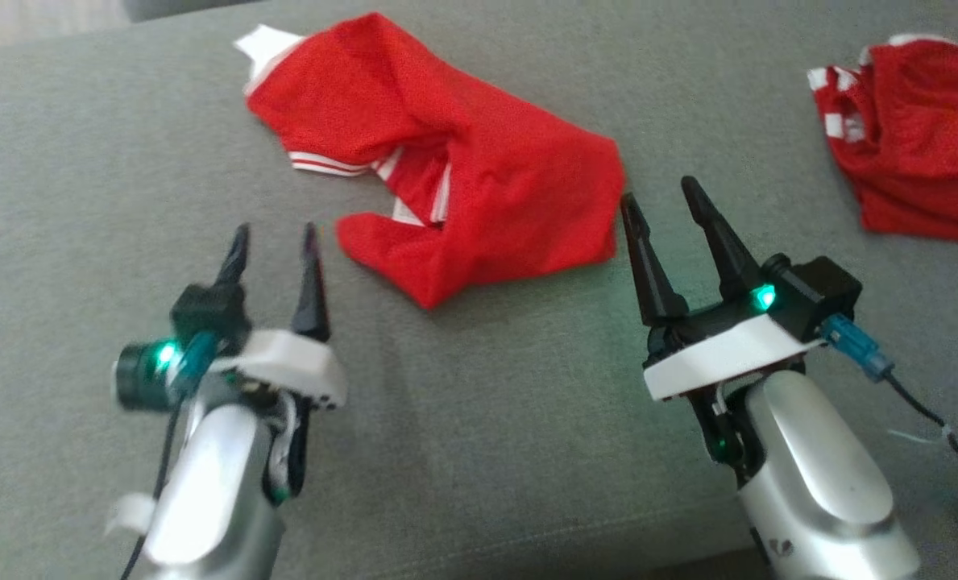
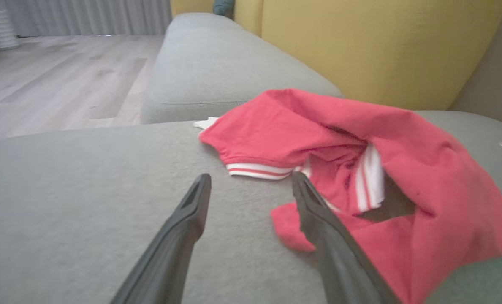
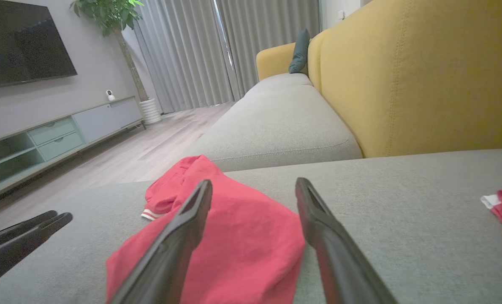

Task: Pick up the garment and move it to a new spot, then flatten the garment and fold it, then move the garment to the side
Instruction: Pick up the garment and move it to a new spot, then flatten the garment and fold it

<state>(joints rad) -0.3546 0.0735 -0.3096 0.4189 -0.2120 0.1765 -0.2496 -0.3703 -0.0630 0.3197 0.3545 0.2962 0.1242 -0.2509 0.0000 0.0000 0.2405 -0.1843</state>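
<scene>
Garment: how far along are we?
Done: nothing provable. The garment lies crumpled on the grey cushion, and whether this is its new spot cannot be told. In hand: nothing. The left tool and right tool are open, empty, beside it. Left: flatten, fold, move aside.

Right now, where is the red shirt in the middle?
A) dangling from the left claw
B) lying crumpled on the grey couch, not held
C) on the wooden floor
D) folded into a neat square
B: the garment lies rumpled on the grey cushion, and the left gripper and right gripper both stand open, gripping nothing.
</scene>
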